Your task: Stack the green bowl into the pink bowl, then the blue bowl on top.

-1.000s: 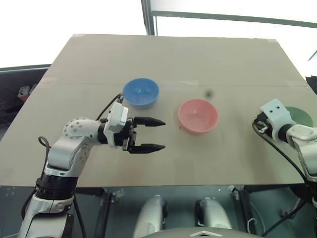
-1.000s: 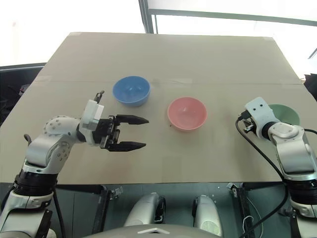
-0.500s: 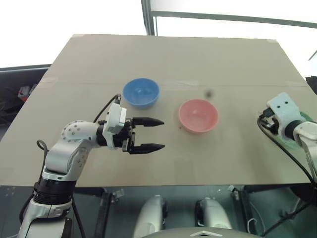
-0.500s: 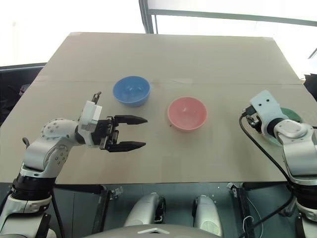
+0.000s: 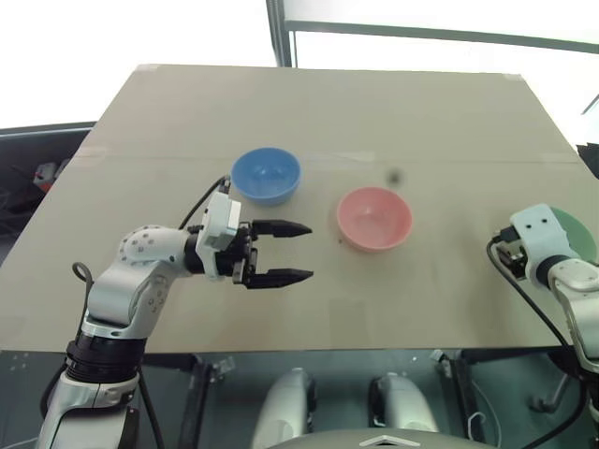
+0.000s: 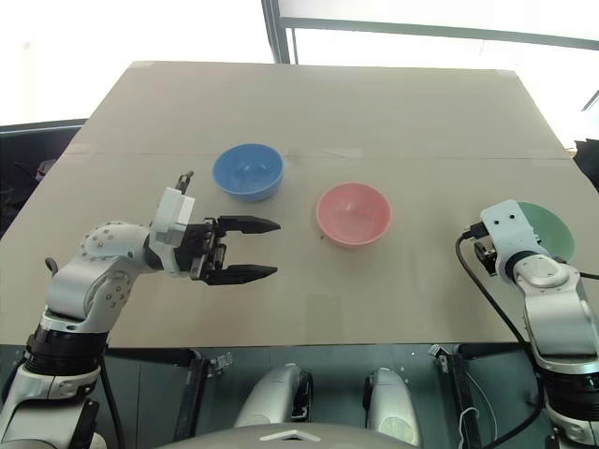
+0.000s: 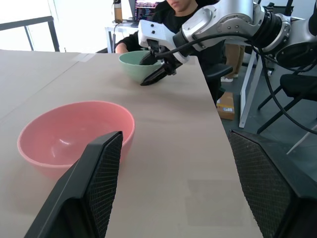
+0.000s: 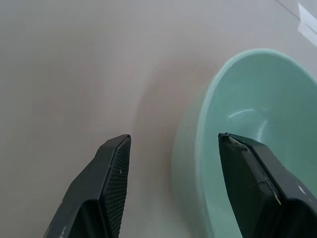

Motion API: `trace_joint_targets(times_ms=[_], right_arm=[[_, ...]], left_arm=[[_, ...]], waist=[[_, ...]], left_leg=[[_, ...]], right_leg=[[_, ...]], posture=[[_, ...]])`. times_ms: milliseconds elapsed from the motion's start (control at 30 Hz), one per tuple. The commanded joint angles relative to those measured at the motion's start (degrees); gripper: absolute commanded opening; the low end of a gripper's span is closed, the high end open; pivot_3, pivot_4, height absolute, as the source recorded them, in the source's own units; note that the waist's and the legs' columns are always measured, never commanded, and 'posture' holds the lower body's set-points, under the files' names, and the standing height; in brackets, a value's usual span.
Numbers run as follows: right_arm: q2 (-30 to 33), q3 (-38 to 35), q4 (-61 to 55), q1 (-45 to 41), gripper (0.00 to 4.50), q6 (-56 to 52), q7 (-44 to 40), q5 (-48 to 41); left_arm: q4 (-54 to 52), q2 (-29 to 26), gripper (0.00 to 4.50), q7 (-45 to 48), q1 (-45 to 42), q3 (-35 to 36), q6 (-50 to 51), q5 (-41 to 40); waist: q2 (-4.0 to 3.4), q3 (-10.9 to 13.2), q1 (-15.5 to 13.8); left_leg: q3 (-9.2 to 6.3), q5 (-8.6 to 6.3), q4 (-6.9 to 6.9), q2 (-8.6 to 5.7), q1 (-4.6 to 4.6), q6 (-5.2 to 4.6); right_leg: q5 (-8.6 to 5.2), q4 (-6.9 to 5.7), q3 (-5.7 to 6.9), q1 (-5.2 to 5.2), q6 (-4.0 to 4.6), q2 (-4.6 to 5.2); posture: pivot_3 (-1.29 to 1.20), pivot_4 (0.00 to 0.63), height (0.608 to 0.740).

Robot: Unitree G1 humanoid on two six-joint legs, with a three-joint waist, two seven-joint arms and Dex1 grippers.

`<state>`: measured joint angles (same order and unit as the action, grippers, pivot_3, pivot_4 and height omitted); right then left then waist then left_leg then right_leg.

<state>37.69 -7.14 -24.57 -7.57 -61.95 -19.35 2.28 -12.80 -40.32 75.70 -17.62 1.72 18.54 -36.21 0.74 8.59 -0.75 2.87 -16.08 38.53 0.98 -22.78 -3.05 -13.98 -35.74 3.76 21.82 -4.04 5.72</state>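
The pink bowl [image 5: 374, 217] sits upright mid-table, with the blue bowl [image 5: 267, 175] to its left and a little farther back. Close to the table's right edge rests the green bowl [image 5: 573, 234]. My right gripper [image 8: 173, 141] is open and straddles the green bowl's [image 8: 257, 124] near rim, one finger inside and one outside over the table; the left wrist view shows that gripper [image 7: 143, 72] at the bowl [image 7: 130, 63] too. Open and empty, my left gripper [image 5: 310, 251] hovers level, pointing toward the pink bowl [image 7: 74, 134] from its left.
All three bowls stand on a tan table [image 5: 309, 112]. Beyond the table's right end, a person [image 7: 183, 10] sits facing the table, with a screen, chairs and a cardboard box [image 7: 225, 104] nearby.
My right hand has drawn back toward the table's near edge at the green bowl. The left arm has stayed where it was.
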Motion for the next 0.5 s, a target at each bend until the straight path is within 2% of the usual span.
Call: trace_joint_targets(times_ms=[33,67,133,167,200,333,500], right_arm=[[0.4,-1.9,-0.2,-0.9,1.60,2.4,1.0,0.5],[0.8,-1.7,0.0,-1.0,1.13,3.0,0.9,0.6],[1.4,-1.3,0.2,-1.2,0.62,3.8,0.7,0.8],[1.6,-1.1,0.2,-1.4,0.19,4.1,0.6,0.8],[1.8,-0.9,0.2,-1.7,0.08,4.5,0.4,0.8],[2.7,1.4,-0.2,-3.0,0.08,7.2,-1.2,0.5],[-0.2,8.5,-4.0,-7.3,0.08,20.2,-9.3,-4.8]], left_arm=[[-1.5,-0.1,3.60,-0.5,-0.7,1.1,0.3,-1.1],[-1.6,-0.2,3.60,-0.6,-0.6,1.2,0.3,-1.2],[-1.7,-0.2,3.60,-0.7,-0.6,1.3,0.4,-1.2],[-1.7,-0.2,3.60,-0.8,-0.5,1.3,0.4,-1.2],[-1.8,-0.1,3.60,-1.1,-0.4,1.3,0.5,-1.2],[-1.8,0.4,3.60,-2.9,-0.1,1.7,0.8,-1.0],[0.2,1.8,3.60,-5.9,1.3,1.7,-0.4,0.9]], waist=[[0.00,0.0,0.0],[0.00,0.0,0.0],[0.00,0.0,0.0],[0.00,0.0,0.0],[0.00,0.0,0.0],[0.00,0.0,0.0],[0.00,0.0,0.4]], left_leg=[[-0.01,0.00,0.00,0.00,0.00,0.00],[-0.01,0.00,0.00,0.00,0.00,0.00],[-0.01,0.00,0.00,0.00,0.00,0.00],[-0.01,0.00,0.00,0.00,0.00,0.00],[-0.01,0.00,0.00,0.00,0.00,0.00],[-0.01,0.00,0.00,0.00,0.00,0.00],[0.01,0.00,-0.01,0.01,0.02,0.00]], right_leg=[[0.00,0.00,0.00,0.00,0.00,0.00],[0.00,0.00,0.00,0.00,0.00,0.00],[0.00,0.00,0.00,0.00,0.00,0.00],[0.00,0.00,0.00,0.00,0.00,0.00],[0.00,0.00,0.00,0.00,0.00,0.00],[0.00,0.00,0.00,0.00,0.00,0.00],[0.00,0.01,-0.02,0.00,0.00,-0.02]], posture=[[0.00,0.150,0.740],[0.00,0.150,0.740],[0.00,0.150,0.740],[0.00,0.150,0.740],[0.00,0.150,0.740],[0.00,0.150,0.740],[0.00,0.150,0.740]])
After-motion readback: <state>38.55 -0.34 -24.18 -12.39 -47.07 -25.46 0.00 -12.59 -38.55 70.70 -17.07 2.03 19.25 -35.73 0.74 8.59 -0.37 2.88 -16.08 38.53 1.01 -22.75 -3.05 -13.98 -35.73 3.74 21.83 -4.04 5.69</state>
